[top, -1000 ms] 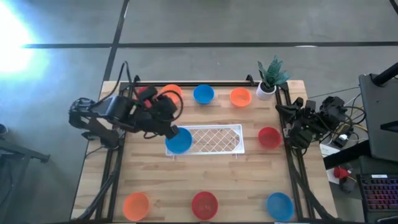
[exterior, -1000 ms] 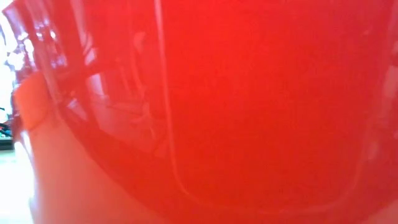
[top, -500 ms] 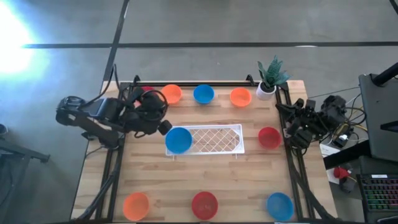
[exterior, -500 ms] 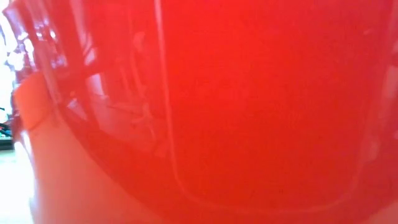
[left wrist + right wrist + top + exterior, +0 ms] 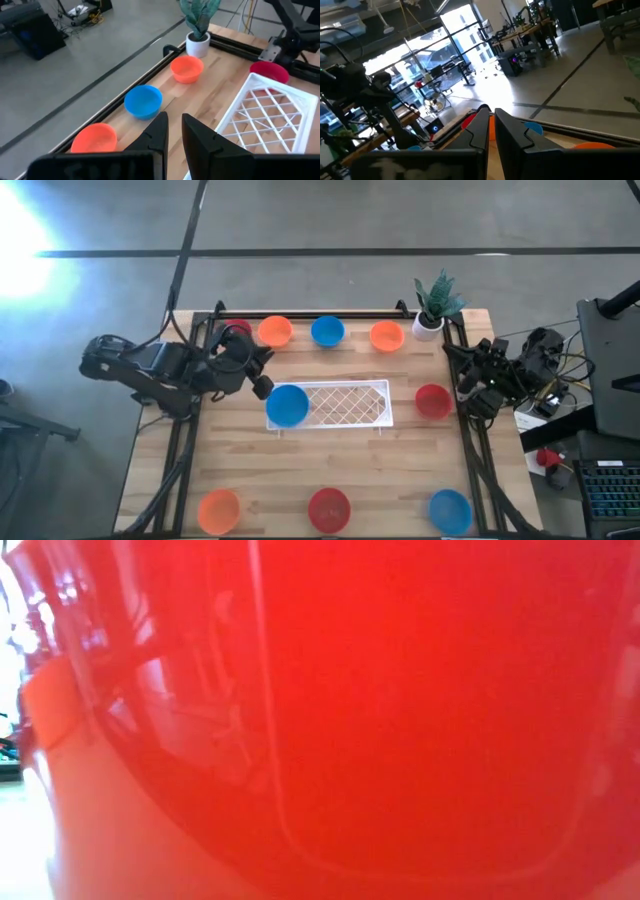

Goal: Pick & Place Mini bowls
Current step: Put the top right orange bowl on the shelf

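Note:
Several mini bowls show in the high view. A blue bowl (image 5: 287,406) rests in the left end of the white lattice tray (image 5: 345,404). Along the far edge stand a red (image 5: 238,330), an orange (image 5: 275,332), a blue (image 5: 327,332) and an orange bowl (image 5: 386,336). A red bowl (image 5: 432,401) lies right of the tray. My left gripper (image 5: 264,386) hovers just left of the tray's blue bowl, a narrow gap between its fingers (image 5: 173,131), nothing in it. My right gripper (image 5: 468,376) waits shut (image 5: 491,119) at the table's right edge.
Along the near edge sit an orange (image 5: 219,508), a red (image 5: 329,508) and a blue bowl (image 5: 450,511). A potted plant (image 5: 433,305) stands at the far right corner. A red bowl (image 5: 400,720) fills the low view. Black rails border the table.
My left gripper has drawn back from the blue bowl on the tray toward the table's left edge and turned a little. The blue bowl stays where it was on the tray's left end.

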